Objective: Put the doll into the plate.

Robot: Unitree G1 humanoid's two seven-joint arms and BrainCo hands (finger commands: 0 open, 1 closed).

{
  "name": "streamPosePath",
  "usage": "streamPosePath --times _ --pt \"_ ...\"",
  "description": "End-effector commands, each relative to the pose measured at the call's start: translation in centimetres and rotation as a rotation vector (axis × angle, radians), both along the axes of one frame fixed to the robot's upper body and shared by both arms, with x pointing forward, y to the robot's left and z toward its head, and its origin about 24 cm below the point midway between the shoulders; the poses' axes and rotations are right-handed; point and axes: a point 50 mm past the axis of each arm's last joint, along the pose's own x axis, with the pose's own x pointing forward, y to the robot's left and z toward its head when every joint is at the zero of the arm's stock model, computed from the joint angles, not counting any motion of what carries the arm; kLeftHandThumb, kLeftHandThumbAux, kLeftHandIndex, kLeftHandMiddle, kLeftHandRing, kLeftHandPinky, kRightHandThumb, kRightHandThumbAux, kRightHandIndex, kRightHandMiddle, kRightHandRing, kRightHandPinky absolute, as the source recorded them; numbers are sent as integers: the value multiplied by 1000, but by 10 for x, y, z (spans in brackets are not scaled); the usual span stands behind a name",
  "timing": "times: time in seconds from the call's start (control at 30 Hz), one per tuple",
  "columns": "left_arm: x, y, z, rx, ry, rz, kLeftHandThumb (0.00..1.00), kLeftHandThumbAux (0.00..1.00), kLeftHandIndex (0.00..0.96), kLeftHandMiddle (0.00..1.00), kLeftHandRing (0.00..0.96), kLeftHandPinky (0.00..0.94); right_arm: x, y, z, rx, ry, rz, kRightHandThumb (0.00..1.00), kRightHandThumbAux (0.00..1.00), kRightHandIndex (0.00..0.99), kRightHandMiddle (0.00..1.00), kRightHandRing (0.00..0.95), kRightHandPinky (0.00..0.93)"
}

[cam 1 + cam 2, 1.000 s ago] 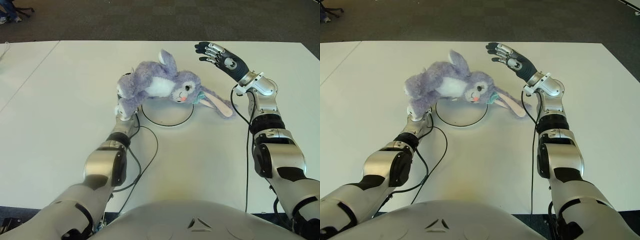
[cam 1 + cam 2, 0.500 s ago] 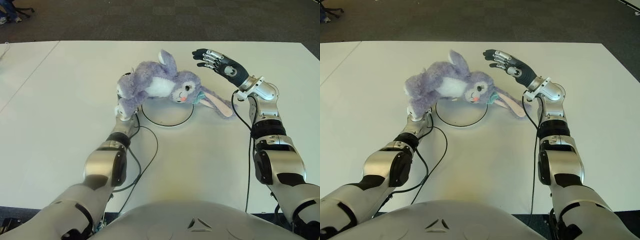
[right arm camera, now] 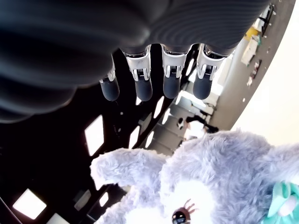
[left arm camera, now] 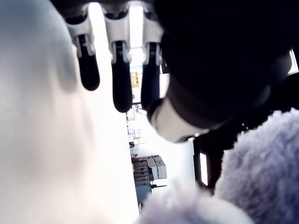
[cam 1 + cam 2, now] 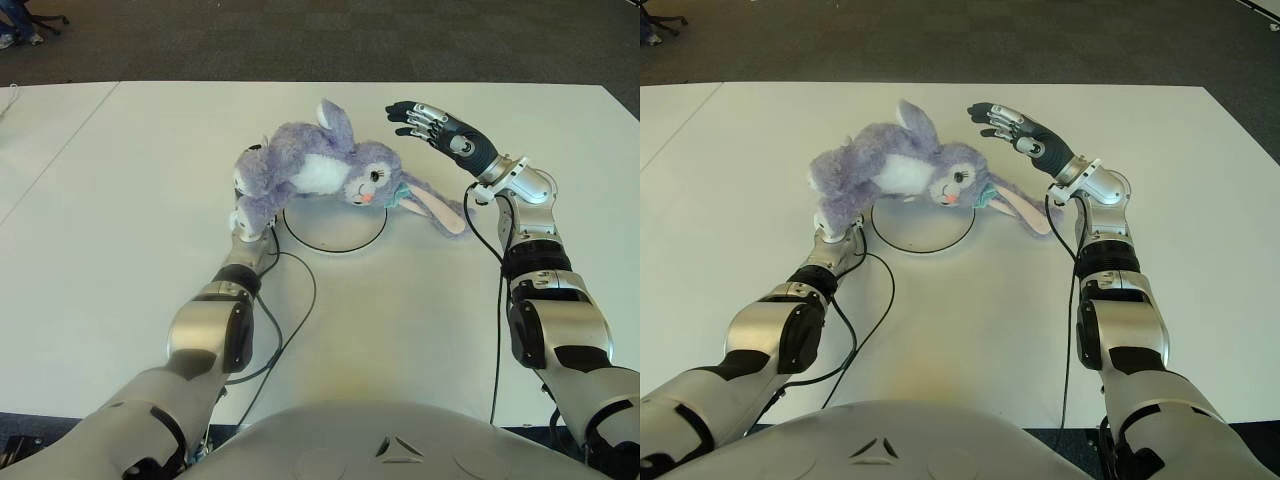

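Note:
A purple plush bunny doll (image 5: 320,172) lies across the far edge of the white round plate (image 5: 335,248). Its head is over the plate's right side and one long ear (image 5: 435,212) trails onto the table. My left hand (image 4: 117,93) is under the doll's body at the plate's left and is mostly hidden in the eye views. Its wrist view shows the fingers (image 4: 120,70) stretched straight, with plush (image 4: 261,172) beside the palm. My right hand (image 5: 430,118) hovers open just right of the doll's head, above the ear, with the doll's face (image 3: 219,177) beyond its fingers (image 3: 171,79).
Black cables (image 5: 290,320) run from both wrists across the white table (image 5: 120,250) toward me. Dark carpet (image 5: 300,40) lies past the far table edge. At the far left corner a chair base and a person's feet (image 5: 15,25) show.
My right hand has barely moved. The doll and my left arm have stayed in place.

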Motion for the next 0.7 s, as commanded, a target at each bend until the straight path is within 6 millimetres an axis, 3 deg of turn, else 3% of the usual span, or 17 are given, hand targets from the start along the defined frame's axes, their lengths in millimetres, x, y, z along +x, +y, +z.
streamPosePath --times 0.03,0.27,0.43,0.7 --pt "-71 -7 -83 -34 409 21 347 900 226 363 374 354 3 -20 0 -27 18 -70 0 270 35 35 22 67" --pt "-72 -7 -84 -37 420 15 292 892 240 364 395 414 8 -41 -8 -11 120 -158 0 335 30 62 42 64" --pt "-72 -5 -85 -42 430 14 264 894 242 361 391 405 3 -62 -28 -5 236 -277 0 404 53 79 54 40" --pt "-71 -5 -84 -51 420 8 248 904 250 356 385 410 4 -78 -34 6 296 -427 0 445 84 92 55 28"
